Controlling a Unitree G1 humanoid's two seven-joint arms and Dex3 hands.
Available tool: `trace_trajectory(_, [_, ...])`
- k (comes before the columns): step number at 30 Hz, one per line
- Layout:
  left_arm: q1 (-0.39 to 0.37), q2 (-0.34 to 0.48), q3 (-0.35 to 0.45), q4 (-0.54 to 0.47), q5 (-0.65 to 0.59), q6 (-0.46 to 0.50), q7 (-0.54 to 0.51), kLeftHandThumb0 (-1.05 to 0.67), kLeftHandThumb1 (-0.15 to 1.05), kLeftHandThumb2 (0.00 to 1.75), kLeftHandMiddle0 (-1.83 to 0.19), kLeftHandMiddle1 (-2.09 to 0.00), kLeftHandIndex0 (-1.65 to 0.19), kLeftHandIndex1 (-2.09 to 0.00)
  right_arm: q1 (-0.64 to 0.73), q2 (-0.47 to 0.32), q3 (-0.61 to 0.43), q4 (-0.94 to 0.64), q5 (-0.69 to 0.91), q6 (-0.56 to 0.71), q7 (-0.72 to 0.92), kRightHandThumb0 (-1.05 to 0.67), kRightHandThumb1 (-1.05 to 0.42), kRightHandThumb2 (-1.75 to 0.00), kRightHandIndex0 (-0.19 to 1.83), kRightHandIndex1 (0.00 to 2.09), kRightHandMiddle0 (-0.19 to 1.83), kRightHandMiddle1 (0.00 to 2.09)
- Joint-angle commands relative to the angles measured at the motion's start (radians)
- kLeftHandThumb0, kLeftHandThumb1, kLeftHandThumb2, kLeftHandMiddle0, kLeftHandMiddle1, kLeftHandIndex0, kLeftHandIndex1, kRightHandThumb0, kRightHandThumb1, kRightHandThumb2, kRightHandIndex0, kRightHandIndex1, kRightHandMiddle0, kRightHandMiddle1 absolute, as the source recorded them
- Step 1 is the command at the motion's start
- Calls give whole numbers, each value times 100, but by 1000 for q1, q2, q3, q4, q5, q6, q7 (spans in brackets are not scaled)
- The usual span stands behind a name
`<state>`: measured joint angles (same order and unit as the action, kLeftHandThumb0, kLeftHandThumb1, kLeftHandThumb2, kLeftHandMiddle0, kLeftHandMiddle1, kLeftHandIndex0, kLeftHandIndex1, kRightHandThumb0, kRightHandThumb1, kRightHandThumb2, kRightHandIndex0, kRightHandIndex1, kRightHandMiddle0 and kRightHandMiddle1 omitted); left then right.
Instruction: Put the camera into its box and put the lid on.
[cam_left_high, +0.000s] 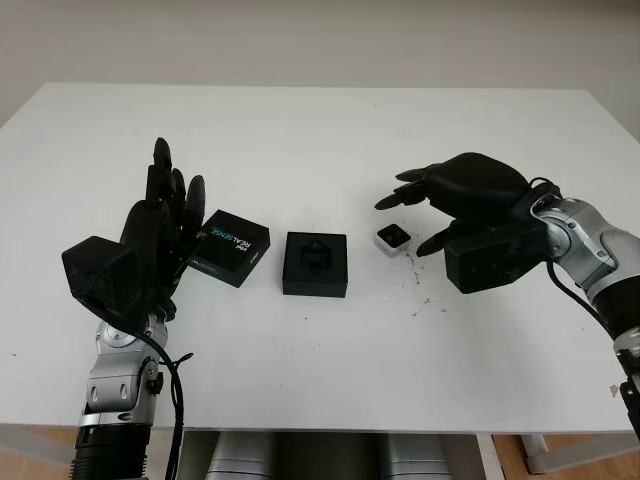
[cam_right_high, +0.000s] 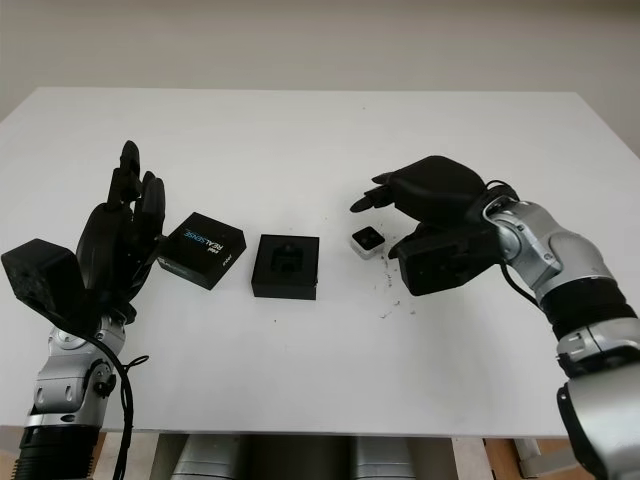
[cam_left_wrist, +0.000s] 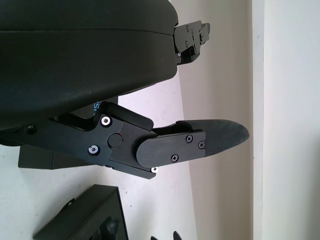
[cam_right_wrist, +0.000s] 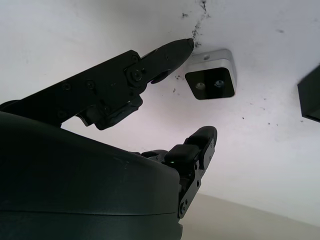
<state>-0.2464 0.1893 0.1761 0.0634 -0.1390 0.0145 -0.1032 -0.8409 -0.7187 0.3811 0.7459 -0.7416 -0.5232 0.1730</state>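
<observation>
The small silver camera with a black face sits on the white table, right of centre. My right hand hovers just over it, open, fingers arched above it and thumb to its right, not touching; the right wrist view shows the camera between a fingertip and the thumb. The open black box with its moulded insert lies at the centre. Its black printed lid lies to the left. My left hand stands upright beside the lid's left edge, open.
Dark specks are scattered on the table in front of the camera. The table's front edge runs close to both forearms. Bare white surface stretches behind the objects to the wall.
</observation>
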Motion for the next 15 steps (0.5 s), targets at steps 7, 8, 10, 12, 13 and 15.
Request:
trace_trajectory(7, [-29, 6, 0, 9, 6, -11, -1, -73, 105, 54, 19, 0, 19, 0, -26, 17, 31, 45, -16, -5, -24, -52, -82, -6, 29, 4, 49, 7])
trace_trajectory(8, [-29, 6, 0, 7, 5, -8, -2, -74, 105, 54, 19, 0, 19, 0, -28, 19, 35, 51, -20, -5, -30, -51, -82, -6, 29, 4, 49, 7])
trace_trajectory(10, [-28, 6, 1, 4, 3, -6, -2, -74, 105, 53, 19, 0, 19, 0, -30, 21, 42, 56, -25, 0, -37, -51, -83, -6, 28, 4, 47, 6])
trace_trajectory(12, [-26, 4, 2, 2, 4, -7, 1, -73, 105, 54, 19, 0, 19, 0, -31, 25, 46, 64, -27, 1, -46, -50, -84, -6, 27, 3, 46, 5])
trace_trajectory(13, [-25, 4, 2, 1, 5, -6, 3, -73, 105, 54, 19, 0, 19, 0, -31, 27, 47, 69, -27, -2, -52, -50, -84, -6, 27, 4, 46, 5])
trace_trajectory(15, [-20, 5, 1, -3, 10, -6, 5, -72, 105, 55, 19, 0, 19, 0, -28, 35, 40, 84, -9, -11, -58, -50, -85, -6, 27, 4, 46, 5])
